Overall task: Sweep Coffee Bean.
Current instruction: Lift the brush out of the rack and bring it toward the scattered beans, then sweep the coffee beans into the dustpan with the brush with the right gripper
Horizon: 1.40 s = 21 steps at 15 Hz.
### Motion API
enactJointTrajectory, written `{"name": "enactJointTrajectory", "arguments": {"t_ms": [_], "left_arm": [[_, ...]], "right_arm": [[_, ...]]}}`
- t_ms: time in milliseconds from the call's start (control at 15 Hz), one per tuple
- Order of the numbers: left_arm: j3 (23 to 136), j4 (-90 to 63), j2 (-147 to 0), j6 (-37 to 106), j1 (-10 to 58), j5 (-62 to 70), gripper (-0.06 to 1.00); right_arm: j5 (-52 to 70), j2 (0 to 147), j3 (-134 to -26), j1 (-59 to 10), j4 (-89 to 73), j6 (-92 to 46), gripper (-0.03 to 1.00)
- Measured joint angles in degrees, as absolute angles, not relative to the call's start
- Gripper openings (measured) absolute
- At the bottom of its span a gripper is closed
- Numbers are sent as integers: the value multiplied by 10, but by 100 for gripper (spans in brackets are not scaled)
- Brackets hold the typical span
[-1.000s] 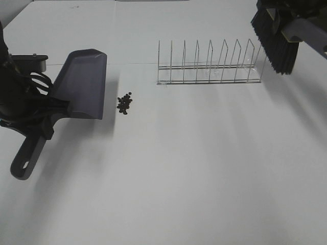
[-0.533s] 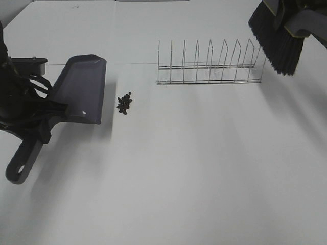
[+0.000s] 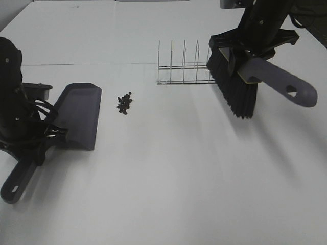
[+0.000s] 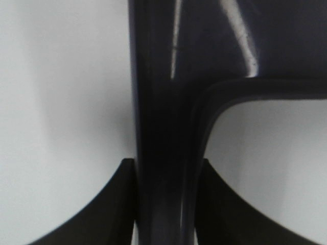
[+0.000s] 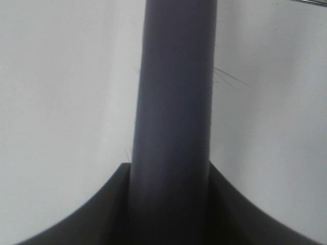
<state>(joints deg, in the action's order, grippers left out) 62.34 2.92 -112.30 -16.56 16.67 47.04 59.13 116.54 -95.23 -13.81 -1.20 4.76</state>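
The coffee beans (image 3: 124,103) lie in a small dark cluster on the white table. My left gripper (image 3: 37,139) is shut on the handle of the grey dustpan (image 3: 76,116), whose blade edge faces the beans a short way to their left. In the left wrist view the dustpan handle (image 4: 163,127) sits between the fingers of the left gripper (image 4: 166,204). My right gripper (image 3: 251,47) is shut on the grey brush (image 3: 232,88), held bristles down, above the table, well right of the beans. The right wrist view shows the brush handle (image 5: 176,92) clamped in the right gripper (image 5: 171,204).
A wire dish rack (image 3: 184,67) stands at the back, behind the brush and partly hidden by it. The white table (image 3: 168,173) stretches between the beans and the brush.
The right arm has swung the brush down and left from the far right corner to in front of the rack. The left gripper has drawn the dustpan slightly nearer and lower.
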Motion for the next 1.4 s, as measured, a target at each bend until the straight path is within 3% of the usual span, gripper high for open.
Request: {"name": "enactJointTrajectory", "arguments": {"t_ms": [533, 1000, 1133, 1400], "left_arm": [[629, -15, -1161, -139, 167, 433, 26], [630, -18, -1161, -136, 167, 431, 26], [630, -26, -1161, -128, 167, 428, 26], [630, -28, -1161, -125, 167, 427, 26]], "right_arm": [[504, 1219, -929, -249, 23, 93, 27], [657, 1397, -1175, -351, 131, 101, 27], [697, 1473, -1306, -372, 93, 75, 27], [697, 1511, -1389, -401, -19, 37, 26]]}}
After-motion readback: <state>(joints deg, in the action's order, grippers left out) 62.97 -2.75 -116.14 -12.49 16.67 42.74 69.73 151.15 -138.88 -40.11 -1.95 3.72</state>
